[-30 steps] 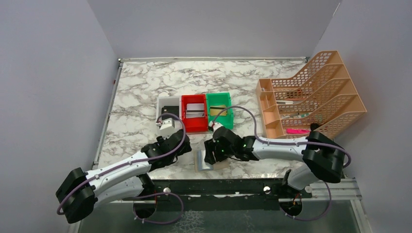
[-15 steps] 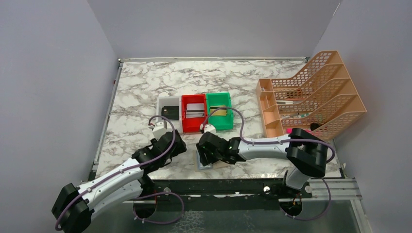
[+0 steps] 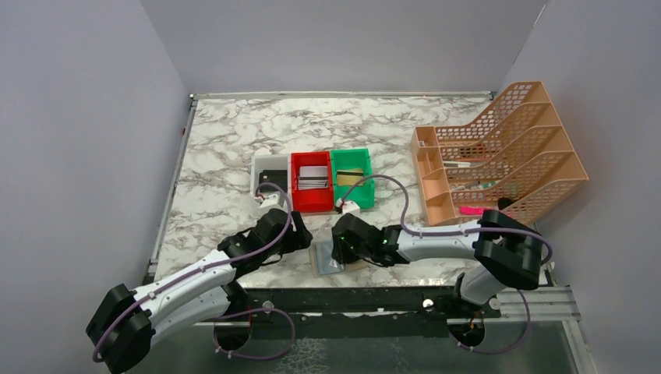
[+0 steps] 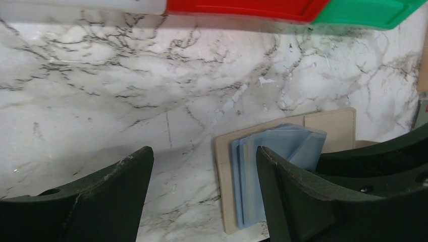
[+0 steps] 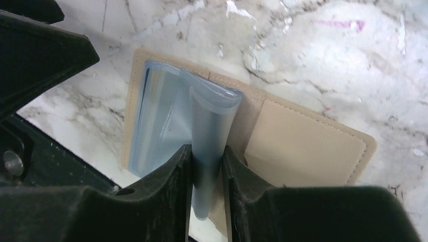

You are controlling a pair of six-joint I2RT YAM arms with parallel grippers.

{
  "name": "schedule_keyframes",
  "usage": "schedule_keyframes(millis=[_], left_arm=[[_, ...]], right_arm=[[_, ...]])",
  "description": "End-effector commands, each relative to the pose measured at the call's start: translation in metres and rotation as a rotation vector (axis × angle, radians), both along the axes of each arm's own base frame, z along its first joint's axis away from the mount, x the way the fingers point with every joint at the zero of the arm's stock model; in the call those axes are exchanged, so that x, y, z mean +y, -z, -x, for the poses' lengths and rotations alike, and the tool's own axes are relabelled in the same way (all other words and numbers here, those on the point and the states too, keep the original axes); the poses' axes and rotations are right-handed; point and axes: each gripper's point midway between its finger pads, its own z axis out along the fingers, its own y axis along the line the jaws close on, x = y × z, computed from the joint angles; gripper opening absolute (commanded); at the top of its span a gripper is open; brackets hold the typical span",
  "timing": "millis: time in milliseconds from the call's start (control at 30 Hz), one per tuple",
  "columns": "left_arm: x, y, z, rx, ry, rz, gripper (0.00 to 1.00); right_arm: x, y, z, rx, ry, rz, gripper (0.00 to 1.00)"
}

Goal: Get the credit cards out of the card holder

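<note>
The tan, square folding card holder [image 3: 326, 261] is lying open and flat on the white marbled table top [image 3: 234, 148], close to its near edge. Its shiny bluish-grey plastic sleeves [image 4: 290, 143] are fanning out over the left half of the card holder, while the right half is showing a bare beige pocket [image 5: 303, 146].

The right gripper [image 5: 207, 171] is standing directly over the card holder. Its black fingers [image 5: 161, 191] are clenching one folded sleeve [image 5: 209, 131] between them and are holding it up from the others.

The left gripper [image 4: 202, 161] is hanging just to the left of the card holder with its jaws spread wide, grasping nothing. Its right finger [image 4: 282, 191] is reaching over the left edge of the sleeves.

Beyond the card holder, a white plastic bin [image 3: 257, 167], a red plastic bin [image 3: 312, 204] and a green plastic bin [image 3: 355, 201] are standing in a row. Flat greyish credit cards [image 3: 312, 173] are lying in the red one. I cannot tell whether any card is sitting inside the sleeves. To the far right of the card holder, a peach perforated desk organiser [image 3: 507, 148] is standing.
</note>
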Motion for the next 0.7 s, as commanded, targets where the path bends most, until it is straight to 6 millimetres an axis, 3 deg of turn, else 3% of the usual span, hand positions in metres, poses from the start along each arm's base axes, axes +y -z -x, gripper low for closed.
schedule_keyframes(millis=[0, 300, 667], left_arm=[[-0.026, -0.011, 0.003, -0.020, 0.129, 0.085, 0.78], [-0.054, -0.026, 0.013, -0.039, 0.279, 0.196, 0.77], [-0.081, -0.016, 0.024, 0.021, 0.393, 0.266, 0.74]], right_arm=[[0.000, -0.010, 0.010, 0.076, -0.017, -0.167, 0.30], [-0.022, -0.011, 0.007, 0.275, 0.085, -0.498, 0.26], [-0.035, 0.011, 0.015, 0.388, 0.170, -0.567, 0.29]])
